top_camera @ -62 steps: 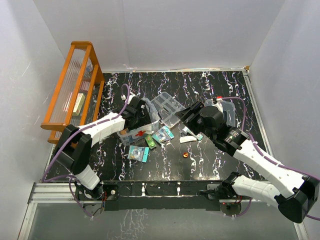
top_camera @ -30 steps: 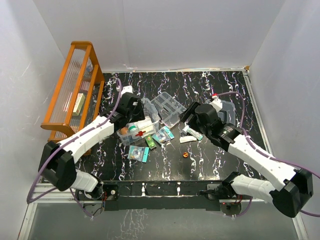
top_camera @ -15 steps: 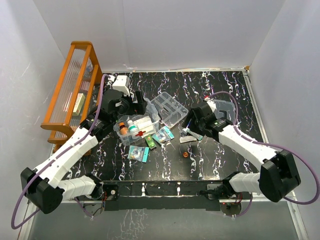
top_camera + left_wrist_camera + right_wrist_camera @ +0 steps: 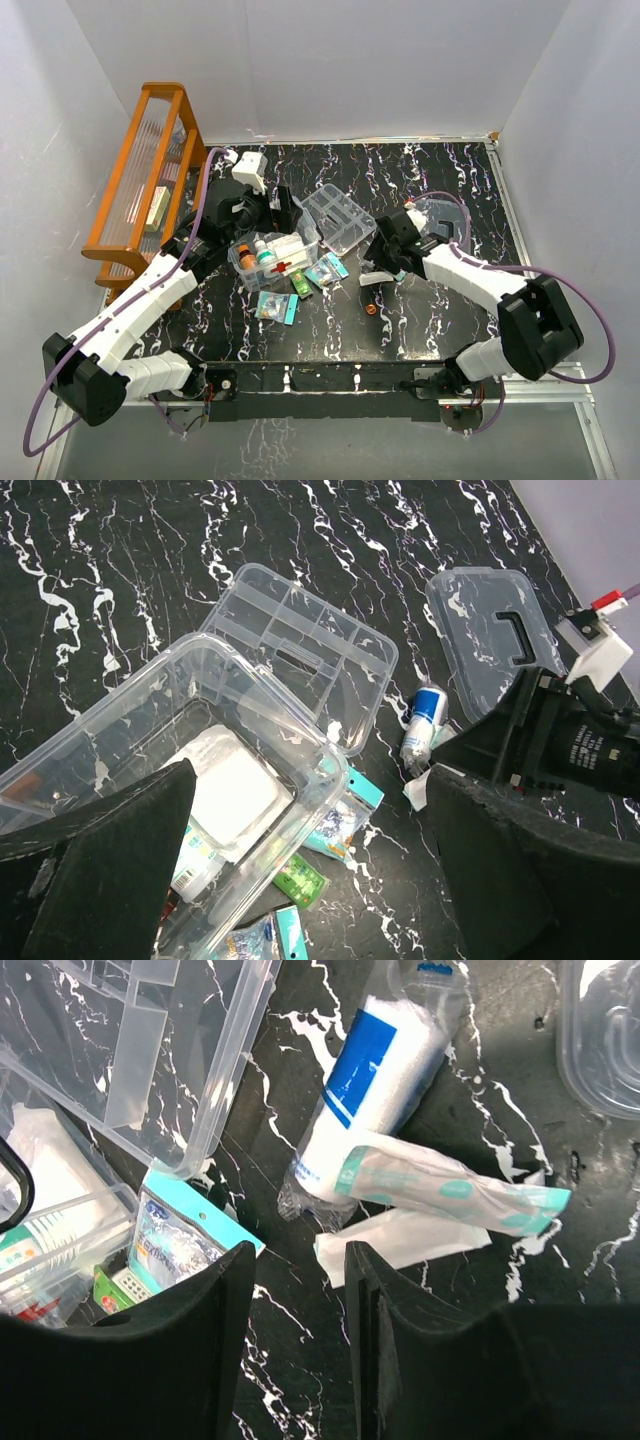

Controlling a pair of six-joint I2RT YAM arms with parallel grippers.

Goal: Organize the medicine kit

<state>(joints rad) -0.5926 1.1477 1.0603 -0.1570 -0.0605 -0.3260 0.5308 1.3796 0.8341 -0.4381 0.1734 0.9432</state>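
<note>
Seen from above, the clear box (image 4: 283, 262) with the red cross sits a little left of the middle, on the black table (image 4: 420, 330). Some bottles (image 4: 262, 250) stand inside it, but they are too small to name. The divided tray (image 4: 338, 216) lies just up and right of the box. I cannot tell if the two touch. The lid (image 4: 452, 215) lies at the right, and the right arm (image 4: 470, 275) covers part of it. The orange rack (image 4: 150, 170) stands at the far left.

The left gripper (image 4: 310, 770) hangs over the box. In its own camera its two fingers (image 4: 100, 880) fill the bottom corners, far apart, with nothing held. They hide the near part of the box. The lid's dark handle (image 4: 515, 625) shows at the upper right there.

The right gripper (image 4: 300, 1255) is low over the small things in the middle. Only a small gap shows between its tips, with black table in it. A white flat packet (image 4: 400, 1240) lies right at the tips. I cannot tell if they touch it. Above it a tube (image 4: 450, 1188) with green dots lies across the low end of a white roll (image 4: 370, 1090) with a blue label. A blue-edged packet (image 4: 185, 1245) at the lower left is partly hidden by one finger. A tiny orange thing (image 4: 371, 309) lies alone in the lower middle of the top view, too small to make out.
</note>
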